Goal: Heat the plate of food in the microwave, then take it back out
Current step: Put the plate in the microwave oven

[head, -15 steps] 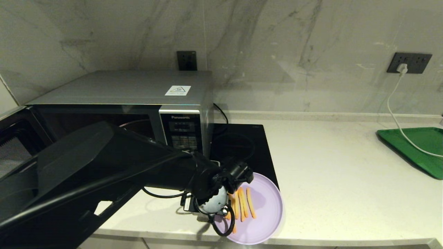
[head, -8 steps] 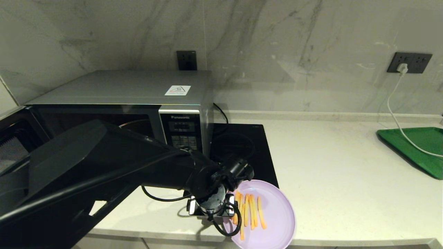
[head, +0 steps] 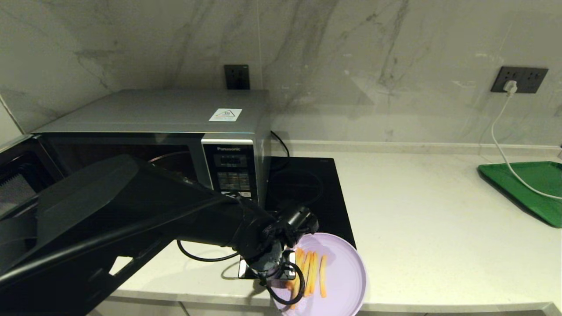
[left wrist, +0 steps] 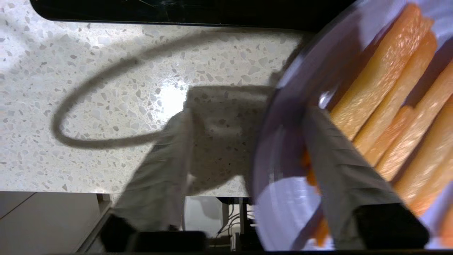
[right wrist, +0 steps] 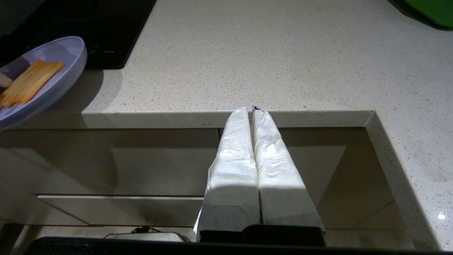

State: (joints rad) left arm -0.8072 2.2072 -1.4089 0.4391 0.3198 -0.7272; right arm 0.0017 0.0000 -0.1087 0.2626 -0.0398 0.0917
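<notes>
The left gripper point(head: 285, 259) is closing on the left rim of the plate of food point(head: 338, 274) at the counter's front edge, the microwave point(head: 153, 131) is lying to its left, and the right gripper point(right wrist: 253, 111) is waiting closed below the counter.
</notes>
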